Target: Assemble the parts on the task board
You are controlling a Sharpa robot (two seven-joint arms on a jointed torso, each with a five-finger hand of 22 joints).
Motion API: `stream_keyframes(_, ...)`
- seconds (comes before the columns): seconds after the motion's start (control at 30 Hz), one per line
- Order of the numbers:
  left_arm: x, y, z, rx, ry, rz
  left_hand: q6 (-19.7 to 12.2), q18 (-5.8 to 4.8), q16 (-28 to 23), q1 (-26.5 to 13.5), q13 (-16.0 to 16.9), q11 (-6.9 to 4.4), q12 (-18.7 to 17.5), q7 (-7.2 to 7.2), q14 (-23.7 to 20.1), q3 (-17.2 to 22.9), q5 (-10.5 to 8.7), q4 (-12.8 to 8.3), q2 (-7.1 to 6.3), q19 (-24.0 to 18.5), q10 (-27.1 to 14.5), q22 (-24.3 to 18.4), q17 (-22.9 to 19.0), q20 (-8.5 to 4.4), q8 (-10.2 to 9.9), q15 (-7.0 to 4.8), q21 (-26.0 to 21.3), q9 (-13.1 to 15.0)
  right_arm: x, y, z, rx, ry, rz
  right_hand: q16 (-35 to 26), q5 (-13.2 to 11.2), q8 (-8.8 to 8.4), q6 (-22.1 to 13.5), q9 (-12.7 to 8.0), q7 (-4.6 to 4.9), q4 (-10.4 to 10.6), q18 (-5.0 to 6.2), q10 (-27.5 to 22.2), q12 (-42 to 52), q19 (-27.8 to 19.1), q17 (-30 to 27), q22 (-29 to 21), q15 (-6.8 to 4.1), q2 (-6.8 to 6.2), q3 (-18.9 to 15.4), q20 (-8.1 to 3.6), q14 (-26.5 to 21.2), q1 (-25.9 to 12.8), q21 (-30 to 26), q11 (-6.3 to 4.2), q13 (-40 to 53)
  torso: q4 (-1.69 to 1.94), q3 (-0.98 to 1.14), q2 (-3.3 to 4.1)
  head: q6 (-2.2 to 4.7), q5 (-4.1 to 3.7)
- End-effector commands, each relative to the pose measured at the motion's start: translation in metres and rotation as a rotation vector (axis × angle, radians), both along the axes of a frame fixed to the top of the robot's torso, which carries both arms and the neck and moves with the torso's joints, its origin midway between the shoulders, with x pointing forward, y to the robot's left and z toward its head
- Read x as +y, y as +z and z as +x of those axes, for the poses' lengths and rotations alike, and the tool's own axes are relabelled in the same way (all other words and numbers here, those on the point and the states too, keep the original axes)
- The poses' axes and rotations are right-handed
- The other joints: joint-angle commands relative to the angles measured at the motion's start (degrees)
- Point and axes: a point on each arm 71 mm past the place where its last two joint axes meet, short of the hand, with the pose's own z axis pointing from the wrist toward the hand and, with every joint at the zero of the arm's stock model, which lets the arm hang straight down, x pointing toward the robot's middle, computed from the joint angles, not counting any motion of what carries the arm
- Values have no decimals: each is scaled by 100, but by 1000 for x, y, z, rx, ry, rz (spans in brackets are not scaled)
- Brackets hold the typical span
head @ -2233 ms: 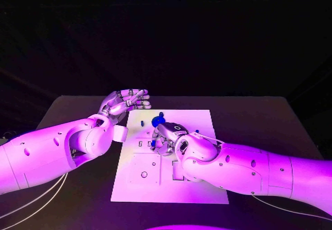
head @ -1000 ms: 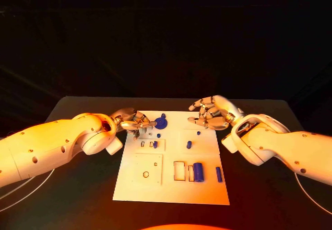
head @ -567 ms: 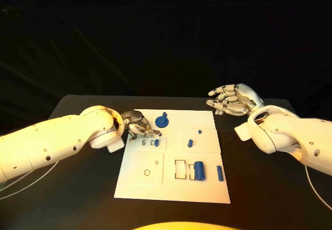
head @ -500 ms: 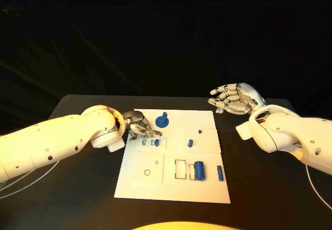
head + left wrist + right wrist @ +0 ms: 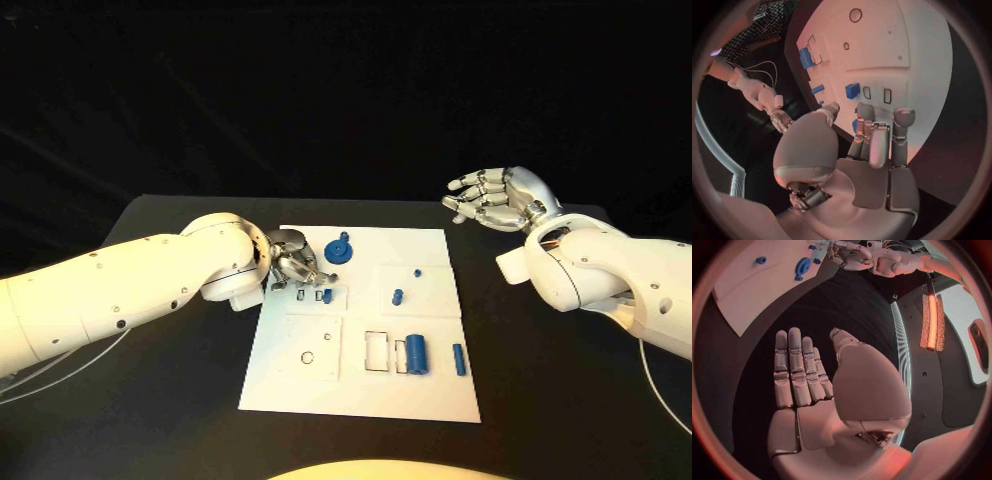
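two silver many-fingered hands (image 5: 296, 262) (image 5: 495, 200) at a white rectangular task board (image 5: 433, 390)
left fingers curled over its far-left corner, grasp unclear; right raised beside it, fingers spread, holding nothing

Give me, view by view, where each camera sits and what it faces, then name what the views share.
Head view: on the robot's head, looking down at the black table and the task board; both white arms enter, the left hand at the board's far left edge, the right hand raised off its far right corner.
Left wrist view: behind the left hand, facing the task board.
Right wrist view: behind the right hand, open, over dark table.
Shared: the blue wheel-shaped part appears in the head and right wrist views.
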Motion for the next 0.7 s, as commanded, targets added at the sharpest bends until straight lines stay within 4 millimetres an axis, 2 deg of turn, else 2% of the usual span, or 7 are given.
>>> stream_keyframes(0.03,-3,-1,-1,28,-47,60,-1,-56,23,-53,-11,4,20,-36,39,-36,13,-7,20,34,30,10,82,-6,23,-2,42,11,1,1,1,-8,7,11,-151,16,-30,1,-30,86,-11,65,11,-107,-49,-62,-104,24,-1,20,8,-59,15,-78,58,-149,-1,2,-1,-18,-2)
stream_keyframes(0.43,-11,-4,-3,54,-91,82,-3,-61,31,-32,-1,-1,29,-41,47,-35,15,-9,25,46,33,35,99,-8,32,-6,57,19,1,0,3,2,0,8,-249,16,-46,7,-53,95,-15,67,33,-175,-54,-104,-180,38,3,15,25,-62,24,-125,69,-257,0,0,3,-46,-9)
stream_keyframes(0.7,-15,-4,-3,56,-101,85,-17,-65,35,66,-8,-12,25,-51,50,-5,24,-11,74,47,10,66,103,-16,59,-16,83,47,2,-1,3,7,-3,7,-266,17,-50,5,-58,97,-17,67,37,-186,-54,-111,-194,40,9,19,27,-61,32,-133,70,-278,1,2,3,-60,-18)
